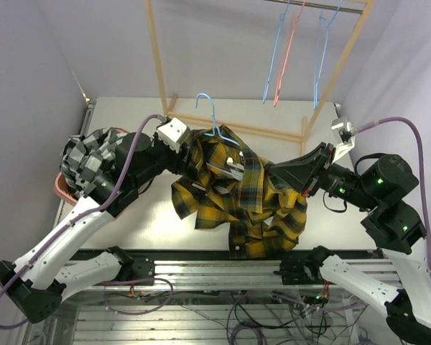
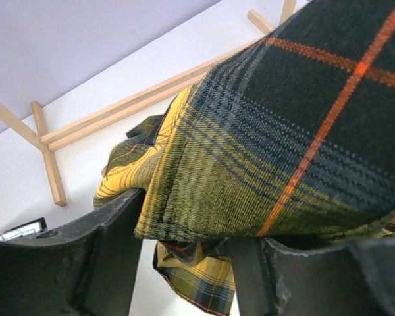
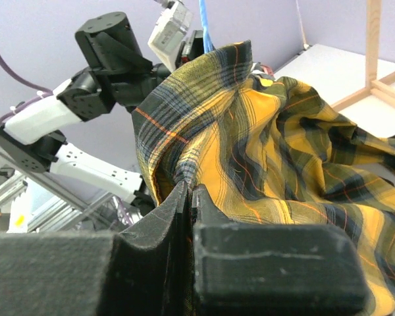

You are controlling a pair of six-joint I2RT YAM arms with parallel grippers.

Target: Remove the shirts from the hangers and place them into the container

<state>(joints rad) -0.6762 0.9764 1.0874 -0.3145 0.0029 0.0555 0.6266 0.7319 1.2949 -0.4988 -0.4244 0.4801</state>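
Right wrist: right hand [image 3: 187, 192] clamped on yellow plaid shirt [image 3: 276, 151], arm reaching inward; left hand [image 2: 187, 237] half-open, shirt fold between fingers [image 2: 112, 253].

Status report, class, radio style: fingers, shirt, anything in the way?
Right fingers shut on shirt. Left fingers apart around a fold. Blue hanger inside shirt.

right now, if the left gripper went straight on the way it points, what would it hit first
The yellow plaid shirt: a fold lies between the spread fingers of the left gripper. Behind it probably the wooden rack rail, but depth is unclear.
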